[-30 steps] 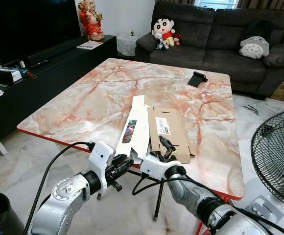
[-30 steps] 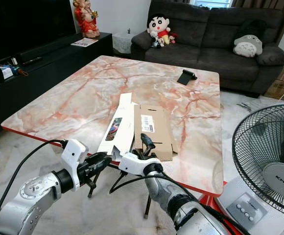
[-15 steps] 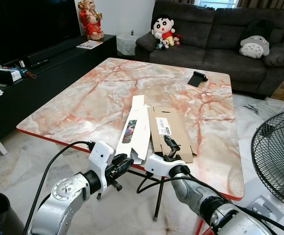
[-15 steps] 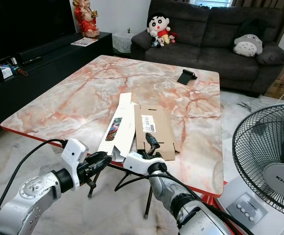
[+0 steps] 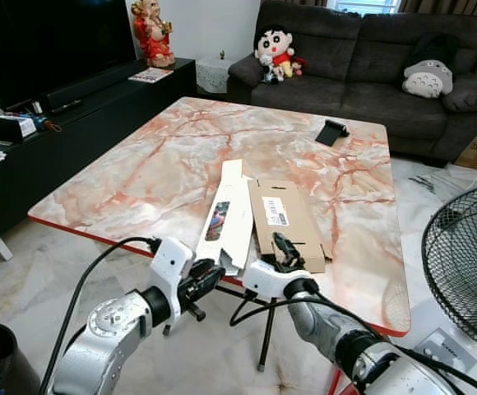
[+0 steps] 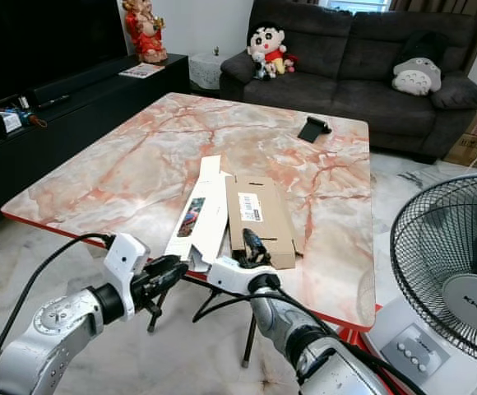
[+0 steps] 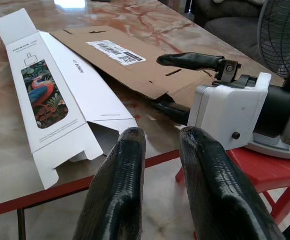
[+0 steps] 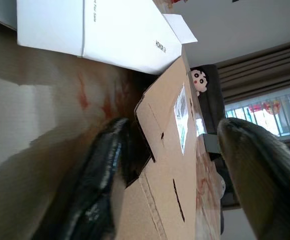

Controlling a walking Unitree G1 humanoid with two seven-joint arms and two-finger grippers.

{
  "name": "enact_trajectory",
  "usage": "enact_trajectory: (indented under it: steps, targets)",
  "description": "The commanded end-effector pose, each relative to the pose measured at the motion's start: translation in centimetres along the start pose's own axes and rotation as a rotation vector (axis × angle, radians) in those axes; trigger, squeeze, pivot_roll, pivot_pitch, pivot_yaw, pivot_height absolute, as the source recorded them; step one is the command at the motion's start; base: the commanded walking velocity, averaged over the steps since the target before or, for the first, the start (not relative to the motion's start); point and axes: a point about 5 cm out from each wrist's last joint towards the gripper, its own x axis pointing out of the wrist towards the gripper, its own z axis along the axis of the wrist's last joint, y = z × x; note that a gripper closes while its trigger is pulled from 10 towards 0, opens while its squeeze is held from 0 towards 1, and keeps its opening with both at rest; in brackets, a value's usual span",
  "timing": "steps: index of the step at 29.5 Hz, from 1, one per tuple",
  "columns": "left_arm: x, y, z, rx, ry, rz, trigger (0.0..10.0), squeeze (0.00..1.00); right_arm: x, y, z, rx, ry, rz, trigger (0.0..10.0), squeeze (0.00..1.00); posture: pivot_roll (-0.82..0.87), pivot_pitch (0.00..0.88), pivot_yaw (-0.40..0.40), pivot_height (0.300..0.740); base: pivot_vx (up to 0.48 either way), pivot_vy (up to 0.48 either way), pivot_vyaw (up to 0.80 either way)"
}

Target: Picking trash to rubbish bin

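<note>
Flattened brown cardboard box [image 5: 284, 222] lies at centre frame on the marble table [image 5: 164, 164], near its front edge, beside an open white carton [image 5: 230, 218] on its left. Right gripper [image 5: 281, 252] sits at lower centre with fingers spread, one below and one above the cardboard's near edge, not clamped. Left gripper [image 5: 199, 281] hovers lower left, off the table edge, fingers slightly parted, holding nothing
</note>
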Motion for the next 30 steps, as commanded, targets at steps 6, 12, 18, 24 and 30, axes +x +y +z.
enact_trajectory:
  steps: [6,12,18,24,30]
  targets:
    - [0.23,-0.07,0.36,0.028,0.006,-0.008,10.0,0.00,-0.17,0.34,-0.15,0.011,0.011,0.021,0.0,0.00,0.13,0.022,-0.046,0.740,0.000,0.000,0.00]
    - [0.31,-0.15,0.36,0.029,0.006,-0.012,10.0,0.00,-0.23,0.44,-0.20,0.016,0.015,0.024,0.0,0.00,0.13,0.022,-0.046,0.740,0.000,0.000,0.00]
    - [0.34,-0.17,0.39,0.031,0.005,-0.013,10.0,0.00,-0.35,0.65,-0.16,0.021,0.014,0.028,0.0,0.00,0.13,0.022,-0.046,0.740,0.000,0.000,0.00]
    - [0.43,-0.14,0.41,0.035,0.006,-0.014,10.0,0.00,-0.30,0.54,-0.24,0.020,0.017,0.027,0.0,0.00,0.13,0.019,-0.047,0.740,0.000,0.000,0.00]
    - [0.51,-0.23,0.43,0.037,0.005,-0.017,10.0,0.00,-0.27,0.48,-0.27,0.020,0.017,0.027,0.0,0.00,0.13,0.019,-0.047,0.740,0.000,0.000,0.00]
